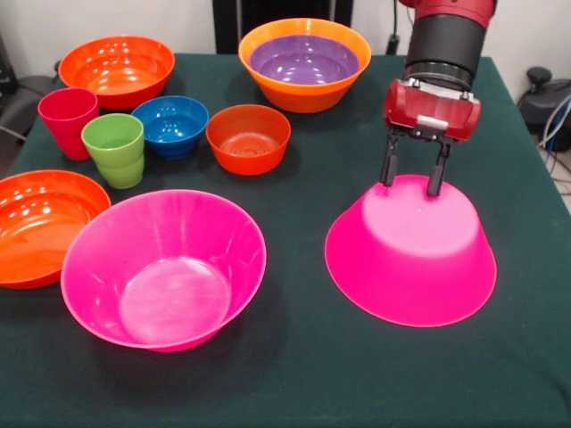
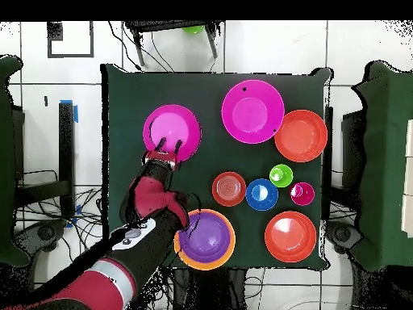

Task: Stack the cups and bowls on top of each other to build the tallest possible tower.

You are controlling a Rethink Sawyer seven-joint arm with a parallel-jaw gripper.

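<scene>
An upturned hot pink bowl (image 1: 410, 254) stands alone at the right, at the left in the overhead view (image 2: 172, 131). My gripper (image 1: 413, 176) (image 2: 168, 147) is open and empty, its fingertips at the far edge of that bowl's flat base. A second hot pink bowl (image 1: 165, 267) sits upright at the front left. A purple bowl (image 1: 303, 61) lies inside the large orange bowl (image 1: 308, 96) at the back. A small red-orange bowl (image 1: 248, 138), small blue bowl (image 1: 171, 125), lime green cup (image 1: 114, 147) and red cup (image 1: 67, 120) stand upright in the middle left.
Two shallow red-orange bowls sit upright, one at the back left (image 1: 116, 69) and one at the left table edge (image 1: 40, 223). The table has a dark green cloth (image 1: 357, 374). My arm comes down at the back right.
</scene>
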